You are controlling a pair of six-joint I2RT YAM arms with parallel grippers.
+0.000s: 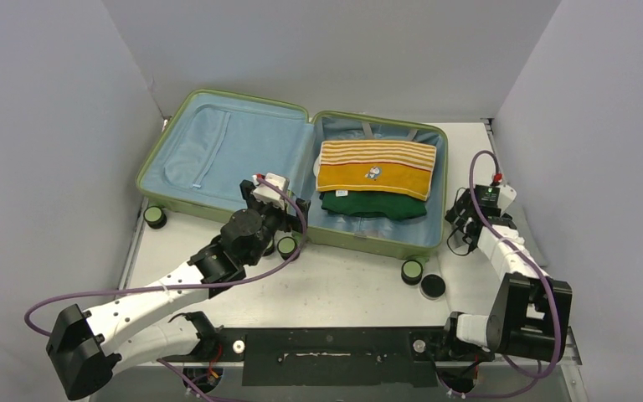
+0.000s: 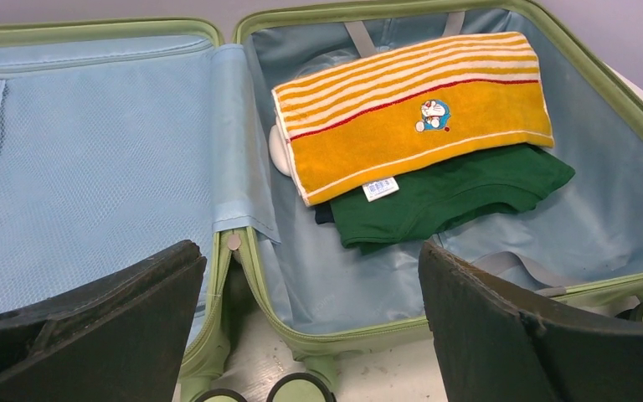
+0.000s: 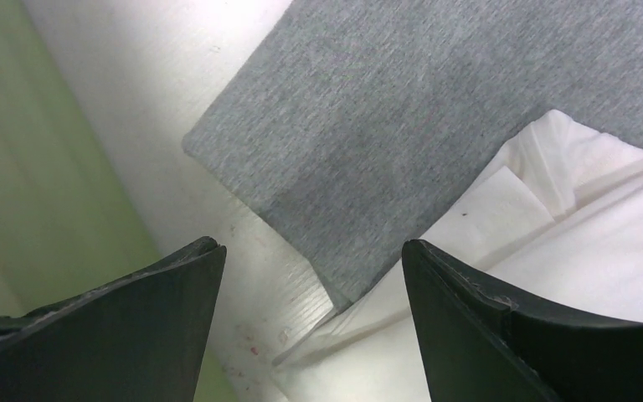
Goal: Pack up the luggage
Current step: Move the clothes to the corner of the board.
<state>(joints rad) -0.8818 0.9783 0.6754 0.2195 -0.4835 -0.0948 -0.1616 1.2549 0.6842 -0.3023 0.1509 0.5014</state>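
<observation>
The luggage (image 1: 218, 201) lies open on the table, a light-green suitcase with blue lining. Its right half holds a yellow striped towel (image 1: 375, 167) on top of a folded green garment (image 1: 372, 205); both also show in the left wrist view, the towel (image 2: 419, 117) and the garment (image 2: 452, 197). My left gripper (image 1: 275, 199) is open and empty over the suitcase's near edge at the hinge (image 2: 233, 243). My right gripper (image 1: 462, 226) is open and empty, just right of the suitcase, low over a grey cloth (image 3: 435, 126) lying partly under a white cloth (image 3: 569, 251).
The suitcase's wheels (image 1: 286, 246) stick out along its near side, and a black disc (image 1: 432, 286) lies on the table beside one. The green shell wall (image 3: 33, 184) stands close to the left of my right gripper. Grey walls enclose the table.
</observation>
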